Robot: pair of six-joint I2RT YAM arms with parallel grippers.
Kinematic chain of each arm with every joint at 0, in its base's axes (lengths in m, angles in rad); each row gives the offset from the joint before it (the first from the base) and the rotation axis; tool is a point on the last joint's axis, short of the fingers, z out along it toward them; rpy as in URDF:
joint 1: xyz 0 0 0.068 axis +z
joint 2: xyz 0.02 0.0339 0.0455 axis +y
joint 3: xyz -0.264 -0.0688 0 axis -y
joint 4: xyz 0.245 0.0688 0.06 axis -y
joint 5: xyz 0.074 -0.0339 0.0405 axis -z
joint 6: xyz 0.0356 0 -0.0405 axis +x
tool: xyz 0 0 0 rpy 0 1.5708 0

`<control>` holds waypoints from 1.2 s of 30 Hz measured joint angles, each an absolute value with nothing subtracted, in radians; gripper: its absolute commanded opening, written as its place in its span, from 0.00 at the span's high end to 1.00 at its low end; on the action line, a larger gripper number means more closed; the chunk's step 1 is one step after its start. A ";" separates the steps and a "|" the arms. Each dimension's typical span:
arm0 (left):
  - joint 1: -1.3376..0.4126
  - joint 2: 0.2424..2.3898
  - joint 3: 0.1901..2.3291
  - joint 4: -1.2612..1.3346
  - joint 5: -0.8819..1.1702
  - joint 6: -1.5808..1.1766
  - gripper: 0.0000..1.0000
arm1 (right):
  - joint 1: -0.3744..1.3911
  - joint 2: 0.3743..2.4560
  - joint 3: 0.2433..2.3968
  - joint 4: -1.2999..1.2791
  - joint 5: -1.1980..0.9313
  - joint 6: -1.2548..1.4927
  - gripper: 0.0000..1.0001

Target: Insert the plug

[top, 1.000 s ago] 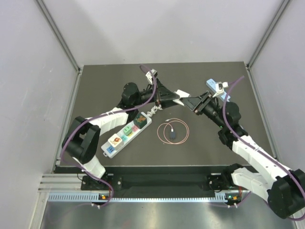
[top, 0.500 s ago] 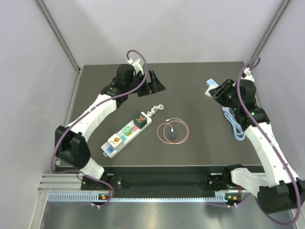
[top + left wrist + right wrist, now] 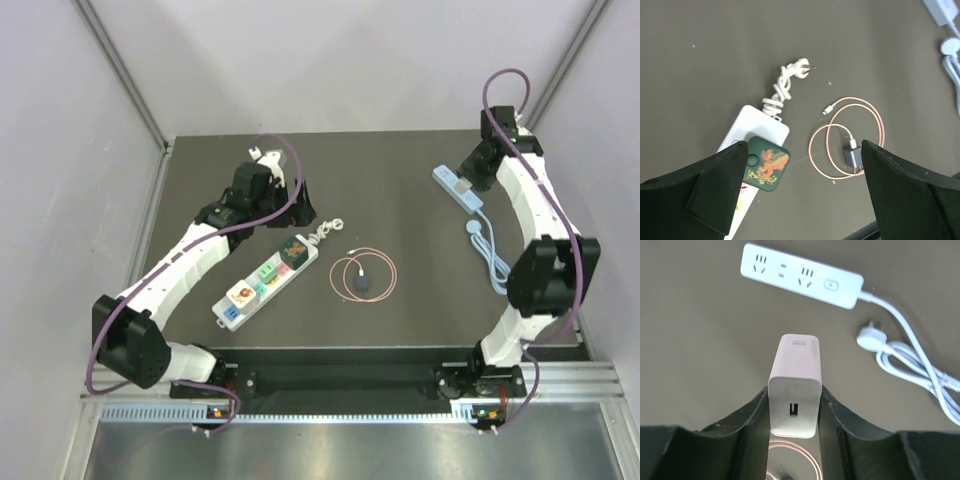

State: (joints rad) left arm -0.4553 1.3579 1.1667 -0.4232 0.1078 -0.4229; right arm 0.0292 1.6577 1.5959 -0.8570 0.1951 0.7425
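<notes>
In the overhead view, the left gripper (image 3: 303, 205) is hanging beside the far end of the multicoloured power strip (image 3: 262, 277), while the right gripper (image 3: 463, 181) is hovering at the white power strip (image 3: 443, 177) near the table's right edge. In the left wrist view, its fingers (image 3: 715, 175) are standing wide apart with nothing between them, looking down on a dark green dragon block (image 3: 767, 162), a white cord plug (image 3: 800, 67) and a grey charger (image 3: 852, 157) sitting inside a pink cable (image 3: 860, 107) coil. In the right wrist view, the fingers are clamping a white charger (image 3: 794, 385), USB port facing the camera, above the table and short of the white strip. Insertion is probably going best if the charger is being brought squarely over one socket group, pins lined up with the slots, then pushed straight down; the strip is lying loose and may be sliding under pressure. By count: two power strips, two chargers, one pink cable, two loose cord plugs, and two socket groups plus one button on the white strip.
</notes>
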 measured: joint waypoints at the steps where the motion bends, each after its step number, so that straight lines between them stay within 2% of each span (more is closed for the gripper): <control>1: -0.455 1.361 1.167 -0.426 0.098 -0.416 0.01 | 0.028 1.715 1.653 -0.877 0.200 0.743 1.00; 7: -0.455 1.364 1.165 -0.425 0.071 -0.404 0.01 | 0.027 1.986 1.898 -0.982 0.217 0.765 1.00; 12: -0.455 1.357 1.143 -0.420 0.038 -0.405 0.01 | 0.015 2.088 1.979 -1.031 0.224 0.829 1.00; 20: -0.456 1.357 1.142 -0.424 -0.035 -0.413 0.01 | -0.044 2.164 2.100 -1.082 0.223 0.910 1.00; 36: -0.456 1.356 1.142 -0.431 -0.073 -0.413 0.01 | -0.072 2.220 2.103 -1.059 0.121 0.910 1.00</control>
